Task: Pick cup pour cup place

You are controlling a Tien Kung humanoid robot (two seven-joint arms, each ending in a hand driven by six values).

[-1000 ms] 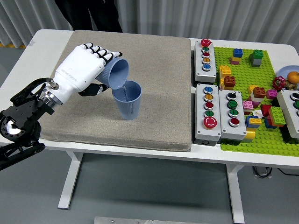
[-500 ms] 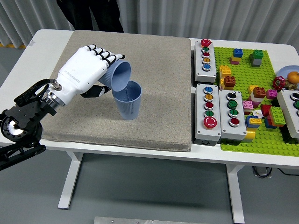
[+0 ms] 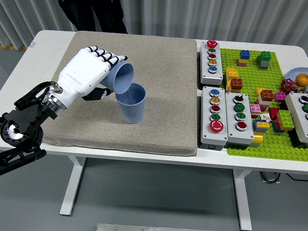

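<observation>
My left hand (image 3: 96,72) is white with black fingertips and is shut on a blue ribbed cup (image 3: 120,78). The held cup is tipped on its side, mouth to the right and down, its rim over the mouth of a second blue ribbed cup (image 3: 131,103). That second cup stands upright on the beige mat (image 3: 163,72) near its middle. No stream of liquid is visible between the cups. My right hand is out of view.
Grey button boxes (image 3: 212,57) (image 3: 214,115) (image 3: 239,118) stand right of the mat. A green baseplate (image 3: 269,77) with several loose bricks lies at the far right. A person in dark clothes (image 3: 94,14) stands at the table's far side.
The held cup has tipped back a little and its mouth has risen slightly. The thin stream seen a second ago has stopped.
</observation>
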